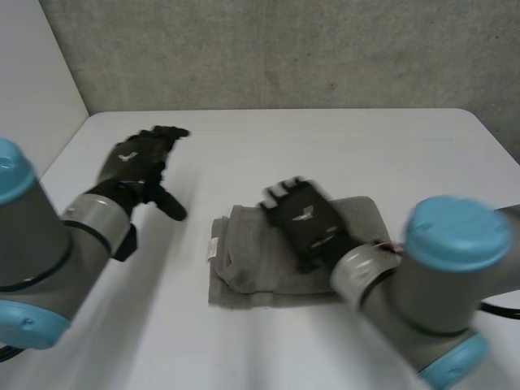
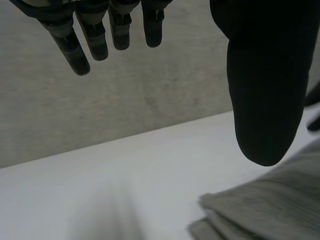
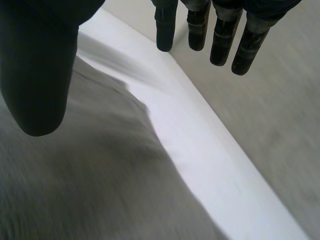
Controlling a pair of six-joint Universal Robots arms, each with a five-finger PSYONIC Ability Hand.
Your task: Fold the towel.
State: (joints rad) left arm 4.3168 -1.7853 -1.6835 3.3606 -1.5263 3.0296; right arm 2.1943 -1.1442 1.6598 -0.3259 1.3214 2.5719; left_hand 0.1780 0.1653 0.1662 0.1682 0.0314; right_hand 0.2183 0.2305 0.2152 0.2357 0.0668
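Where the head view looks down past both arms, the right arm's blue cap and wrist cover the near right corner of the folded grey towel (image 1: 260, 268), which lies in the middle of the white table (image 1: 341, 142) with a small label (image 1: 213, 247) at its left edge. The right hand (image 1: 305, 221) is spread, back up, over the towel's middle, though whether it touches the cloth is hard to make out. The left hand (image 1: 140, 161) hangs over bare table, well apart from the towel, fingers straight and thumb pointing down towards the cloth. In the left wrist view the hand is cut off to fingers (image 2: 97, 37) and a thumb (image 2: 265, 95), spread wide and holding nothing; only a layered corner of the towel shows beyond the thumb, with a grey wall (image 2: 125, 100) behind the table. In the right wrist view the straight fingers (image 3: 220, 35) and thumb (image 3: 40, 75) stand apart, empty, the towel spreads under the palm, and a wide strip of bare table lies between its far edge and the table's edge.
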